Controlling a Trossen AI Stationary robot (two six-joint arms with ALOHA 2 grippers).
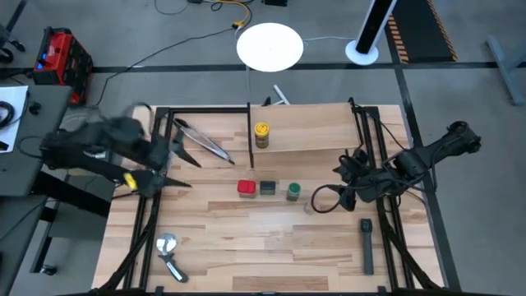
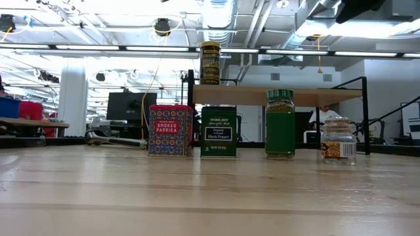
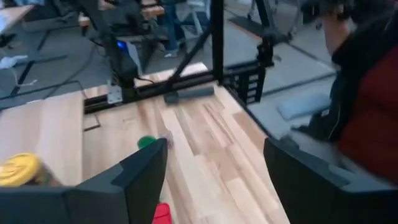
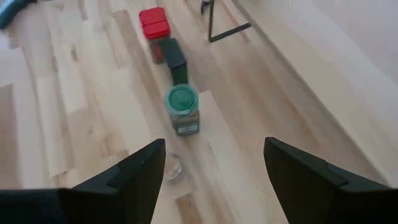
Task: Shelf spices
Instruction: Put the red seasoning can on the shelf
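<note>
**One jar on the shelf, four on the slats**

While you look from above, the shelf [image 1: 308,127] sits at the table's far side: pale smooth panel, thin black uprights, with the yellow round jar [image 1: 261,134] standing on its left end. Rest of the spices are on the slatted tabletop [image 1: 246,247] in a row in front of it: red square tin [image 1: 245,188], dark grey square tin [image 1: 268,188], green-lidded jar [image 1: 293,191], then the small clear-tan jar [image 1: 310,206] slightly nearer the front.

Right gripper [image 1: 322,198] hovers over the clear-tan jar, fingers spread wide, nothing between them; its wrist view shows that jar just beside the left-hand finger. Left gripper [image 1: 182,152] is off to the left near the metal tongs [image 1: 205,142], fingers also apart and empty.

Other clutter on the table: a long black bar-shaped tool [image 1: 366,245] front right, a metal utensil [image 1: 170,255] front left.

Room: grey floor, a round white disc [image 1: 270,47] and cables beyond the table, a red case [image 1: 57,54] far left. Low view shows an open workshop ceiling with ducts and strip lights.
</note>
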